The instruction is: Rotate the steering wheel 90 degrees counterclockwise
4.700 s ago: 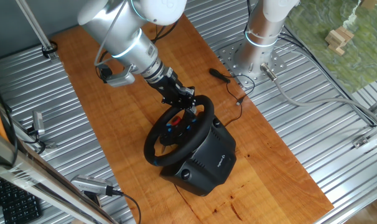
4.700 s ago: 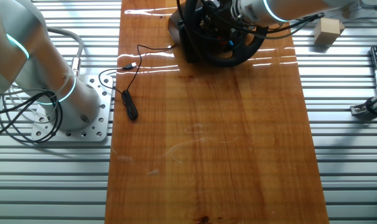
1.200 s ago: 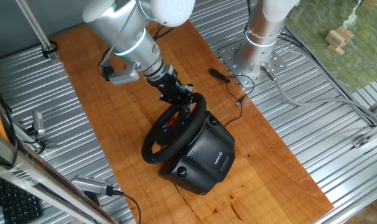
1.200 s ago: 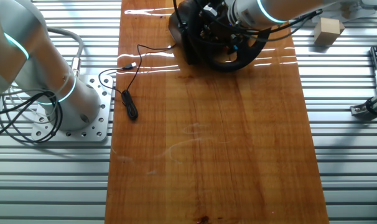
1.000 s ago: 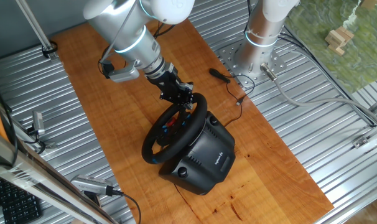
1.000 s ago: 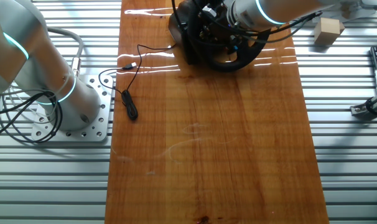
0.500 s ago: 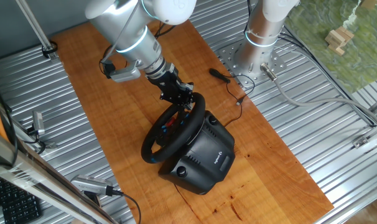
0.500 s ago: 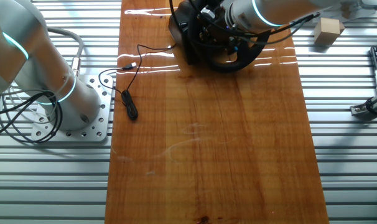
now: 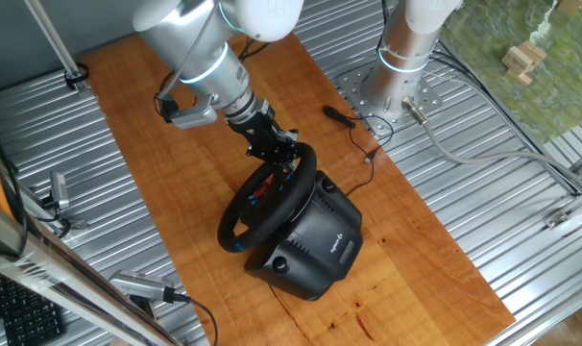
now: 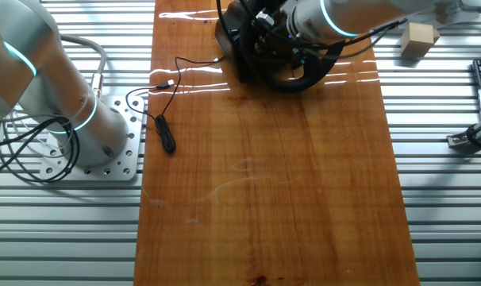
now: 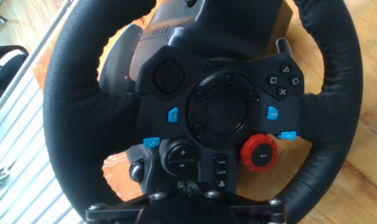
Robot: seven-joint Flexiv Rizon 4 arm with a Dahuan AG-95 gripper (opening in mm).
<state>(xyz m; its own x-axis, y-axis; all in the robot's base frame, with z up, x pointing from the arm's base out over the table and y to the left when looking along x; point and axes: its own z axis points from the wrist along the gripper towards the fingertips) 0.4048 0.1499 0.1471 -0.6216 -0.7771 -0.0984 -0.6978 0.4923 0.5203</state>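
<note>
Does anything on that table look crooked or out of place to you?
Nothing looks broken or spilled. The steering wheel sits at an angle to the wooden board's edges, and a loose black cable trails off one side.

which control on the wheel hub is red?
The round dial at the hub's lower right on the steering wheel. It is the only red control; the small tabs nearby, like the left one, are blue.

Surface: wooden board, reddish-brown and glossy, laid over a ribbed metal bench.
Base housing: black, bulky, stood on the board near one end, carrying the steering wheel.
Cable: thin, black, trailed across the board's edge beside the metal mounting plate.
Wooden block: sat on the bench, off the board.
</note>
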